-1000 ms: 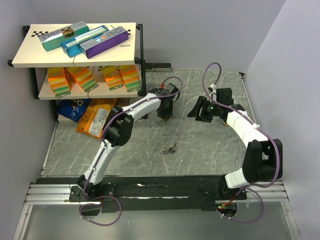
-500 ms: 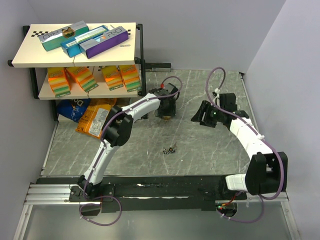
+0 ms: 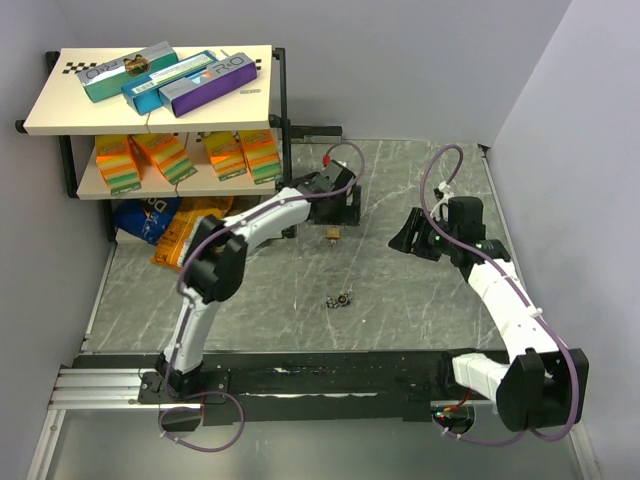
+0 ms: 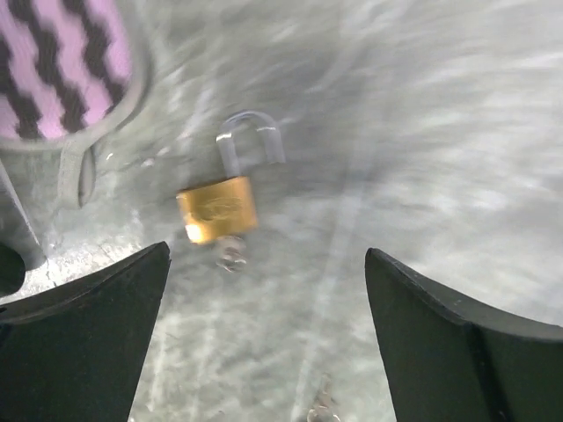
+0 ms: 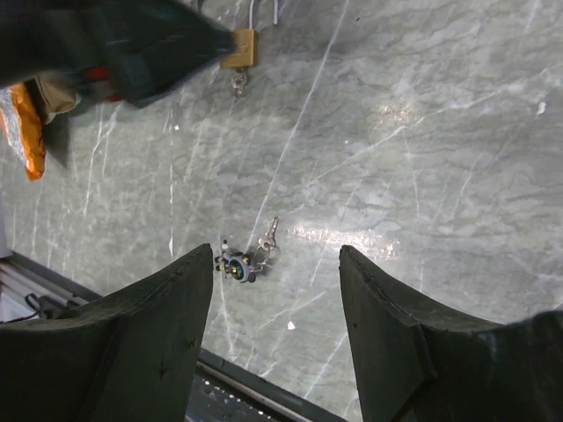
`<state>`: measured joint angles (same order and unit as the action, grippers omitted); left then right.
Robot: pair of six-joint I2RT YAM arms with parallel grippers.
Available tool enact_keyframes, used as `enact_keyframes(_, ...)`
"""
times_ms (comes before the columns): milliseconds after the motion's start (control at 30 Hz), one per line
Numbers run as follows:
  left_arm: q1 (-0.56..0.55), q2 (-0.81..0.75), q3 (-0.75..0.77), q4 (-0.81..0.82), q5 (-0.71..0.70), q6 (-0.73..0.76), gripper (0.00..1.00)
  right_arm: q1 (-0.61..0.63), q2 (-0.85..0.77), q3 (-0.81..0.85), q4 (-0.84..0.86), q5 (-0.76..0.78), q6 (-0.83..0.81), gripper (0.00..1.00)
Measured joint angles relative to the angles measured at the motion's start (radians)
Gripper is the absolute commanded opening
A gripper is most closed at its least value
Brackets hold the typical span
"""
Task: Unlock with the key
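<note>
- Top view: your left gripper (image 3: 338, 208) hangs near the padlock (image 3: 330, 233); the key bunch (image 3: 343, 298) lies well apart from it.
- Left wrist: fingers spread, empty; the shackle (image 4: 251, 139) looks sprung, so unlocking is likely done.
- Right wrist: right gripper (image 5: 276, 255) open, empty, off to the right of the bunch.

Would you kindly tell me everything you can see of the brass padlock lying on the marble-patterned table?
The padlock is small, with a squarish brass-coloured body and a silvery U-shaped shackle. The shackle looks open: one leg ends clear of the body. It lies flat on the grey table. A small silvery piece, probably a key, sticks out of its base, though blur hides detail. Only the table touches it; the open left pincer hovers above.
</note>
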<state>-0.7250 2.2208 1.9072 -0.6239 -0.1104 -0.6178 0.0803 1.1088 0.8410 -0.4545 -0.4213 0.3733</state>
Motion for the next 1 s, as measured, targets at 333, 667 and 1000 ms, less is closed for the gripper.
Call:
enact_keyframes(333, -0.085, -0.483, -0.537, 0.389, 0.235, 0.232, 0.97, 0.0, -0.034, -0.016, 0.018, 0.032, 0.004, 0.66)
enact_keyframes(667, -0.156, -0.5, -0.701, 0.34, 0.342, 0.398, 0.94, 0.0, -0.068, -0.049, 0.04, 0.04, 0.012, 0.65)
enact_keyframes(1000, -0.196, -0.371, -0.661, 0.27, 0.34, 0.492, 0.85, 0.0, -0.087, -0.063, 0.043, 0.04, 0.02, 0.65)
